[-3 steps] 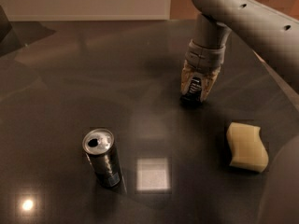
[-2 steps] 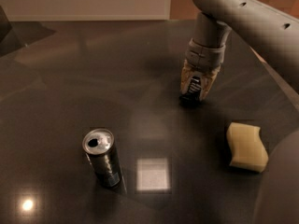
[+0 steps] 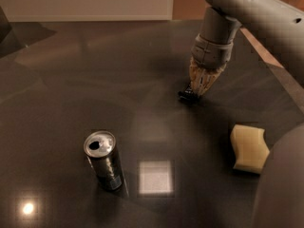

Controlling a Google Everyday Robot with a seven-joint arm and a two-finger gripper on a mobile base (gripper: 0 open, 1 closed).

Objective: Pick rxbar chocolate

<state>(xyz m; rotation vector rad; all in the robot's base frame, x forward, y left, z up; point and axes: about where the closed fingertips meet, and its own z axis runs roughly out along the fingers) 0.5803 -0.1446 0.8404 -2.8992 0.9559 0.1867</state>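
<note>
The rxbar chocolate (image 3: 186, 95) shows only as a small dark shape on the bench (image 3: 71, 89), toward the far right of the dark surface. It sits directly under the lower end of the claw (image 3: 198, 88) and pokes out a little to its left. The claw points straight down from the grey arm (image 3: 247, 8), which reaches in from the upper right, and its end is right at the bar. It is shut, but I cannot tell whether it is gripping the wrapper. Well apart, toward the near left, a dark drink can (image 3: 104, 160) stands upright with its opened top showing. A wavy pale yellow sponge (image 3: 249, 148) lies flat near the right edge, nearer the camera than the claw. Against the frame a second ago almost nothing differs except that the claw has closed: it is at the same spot over the bar, and the can and sponge have not moved.
</note>
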